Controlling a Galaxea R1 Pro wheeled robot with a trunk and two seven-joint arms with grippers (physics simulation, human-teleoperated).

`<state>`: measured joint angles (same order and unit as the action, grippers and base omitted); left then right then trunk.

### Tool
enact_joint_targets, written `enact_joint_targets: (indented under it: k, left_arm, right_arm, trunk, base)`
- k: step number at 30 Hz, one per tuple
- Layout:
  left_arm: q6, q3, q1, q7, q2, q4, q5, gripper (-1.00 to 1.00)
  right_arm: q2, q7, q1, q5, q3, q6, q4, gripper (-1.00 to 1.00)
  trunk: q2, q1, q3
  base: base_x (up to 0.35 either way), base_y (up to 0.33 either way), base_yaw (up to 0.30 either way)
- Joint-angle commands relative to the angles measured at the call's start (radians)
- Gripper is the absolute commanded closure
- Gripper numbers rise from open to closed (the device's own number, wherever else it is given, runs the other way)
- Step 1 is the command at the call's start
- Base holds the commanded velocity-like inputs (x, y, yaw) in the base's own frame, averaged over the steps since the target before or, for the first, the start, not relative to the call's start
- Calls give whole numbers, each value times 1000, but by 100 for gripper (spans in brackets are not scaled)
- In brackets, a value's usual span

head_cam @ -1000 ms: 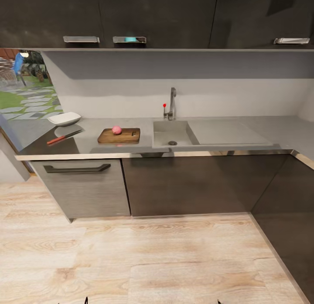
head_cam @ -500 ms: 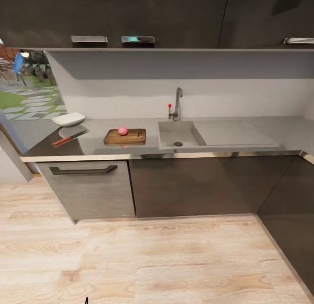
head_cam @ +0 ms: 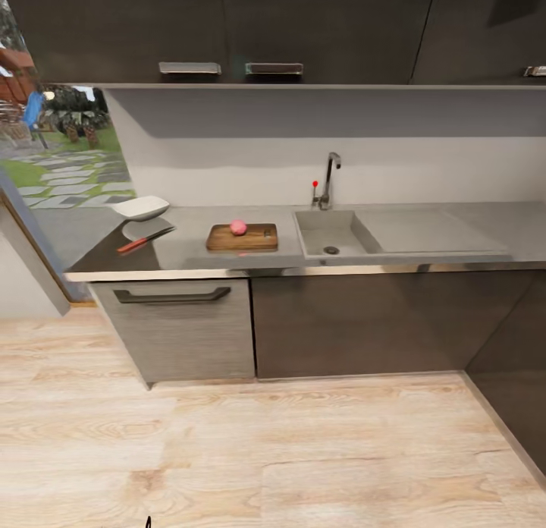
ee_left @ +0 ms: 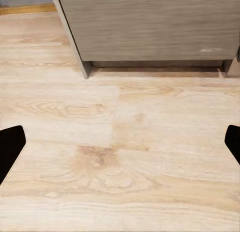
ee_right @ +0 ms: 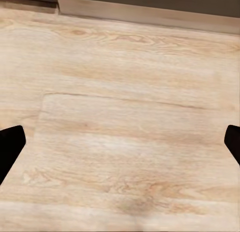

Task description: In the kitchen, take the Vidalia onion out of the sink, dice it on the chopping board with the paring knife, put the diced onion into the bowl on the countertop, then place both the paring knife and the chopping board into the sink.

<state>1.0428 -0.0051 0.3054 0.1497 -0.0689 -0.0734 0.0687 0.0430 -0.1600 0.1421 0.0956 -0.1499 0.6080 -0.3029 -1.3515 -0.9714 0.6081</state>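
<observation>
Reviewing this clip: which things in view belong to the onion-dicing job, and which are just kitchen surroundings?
Belongs to the job:
Vidalia onion, whole, sitting on the chopping board
paring knife, on the countertop
bowl, beyond the knife
sink, basin holds nothing

Just surroundings:
tap
upper cabinets
drawer handle
wooden floor

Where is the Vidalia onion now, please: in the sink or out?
Out: the Vidalia onion sits whole on the chopping board, beside the sink.
</observation>
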Motion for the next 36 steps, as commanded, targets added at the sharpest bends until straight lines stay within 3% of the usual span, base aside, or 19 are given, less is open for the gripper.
enact_joint_targets:
  k: [1,36]
  left_arm:
    - [4,-1,1,-4,0,-3,6,-100]
    - [3,2,1,-4,-11,-2,8,-100]
  right_arm:
    - [0,-10,0,10,-2,1,1,-100]
    - [0,-10,1,10,-2,0,2,-100]
  trunk:
    - [-1,0,1]
    - [-1,0,1]
  base:
    - [0,301,0]
    - [0,301,0]
